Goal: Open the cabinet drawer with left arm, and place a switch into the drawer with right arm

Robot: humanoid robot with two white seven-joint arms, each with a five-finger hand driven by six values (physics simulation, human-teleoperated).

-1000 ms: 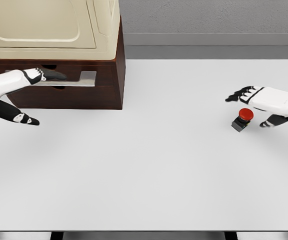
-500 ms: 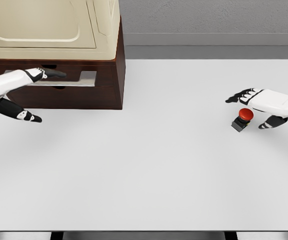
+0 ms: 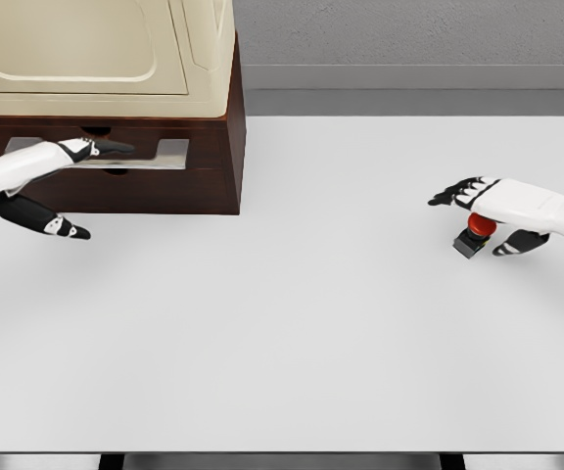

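Currently the switch [image 3: 472, 235] sits on the counter [image 3: 311, 323], well right of the cabinet [image 3: 135, 157]. Directly over the switch, the right hand [image 3: 483, 201] is spread, gripping nothing. At the cabinet's drawer [image 3: 150, 155], the left hand [image 3: 52, 181] is likewise spread, fingers on its front.

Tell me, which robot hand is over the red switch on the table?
The right robot hand, fingers spread over the red switch. The left robot hand is far away, at the cabinet drawer.

The switch [image 3: 473, 235], a red round button on a small black base, stands on the table at 3 o'clock, and the dark brown cabinet drawer [image 3: 135, 154] at 10 o'clock is closed.
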